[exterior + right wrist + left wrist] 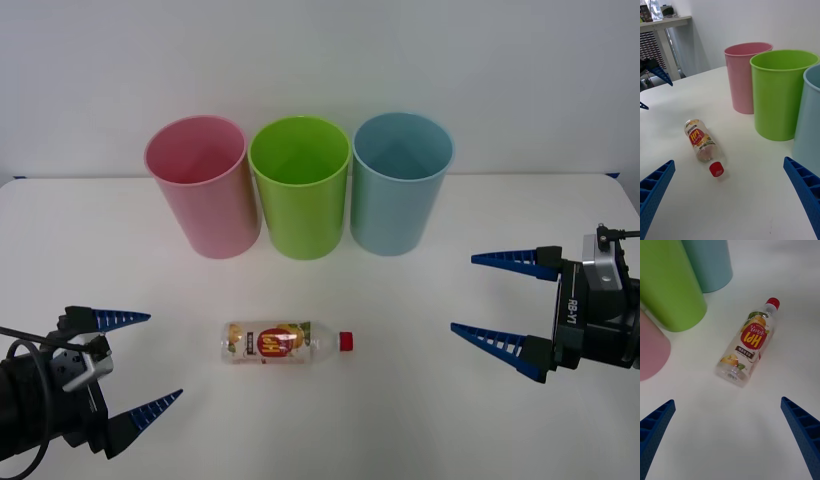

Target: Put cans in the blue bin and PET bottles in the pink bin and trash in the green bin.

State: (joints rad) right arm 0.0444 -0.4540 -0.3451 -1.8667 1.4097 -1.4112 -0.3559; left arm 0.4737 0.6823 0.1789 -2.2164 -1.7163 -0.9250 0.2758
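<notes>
Looking down, we see the bottle (285, 342) lying mid-frame below the lime-green bin, flanked by our wide-open, empty left gripper (135, 365) and right gripper (497, 297), either seemingly placed to reach it.

The small clear plastic bottle with a red cap (284, 343) is lying with bare white table (400, 430) open on every side. Well behind it, the pink (200, 185), lime-green (300, 185) and light-blue plastic bins (402, 180) are standing touching, blocking passage.

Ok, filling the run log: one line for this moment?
small clear plastic bottle: lying on table, untouched | left gripper: open | right gripper: open
</notes>
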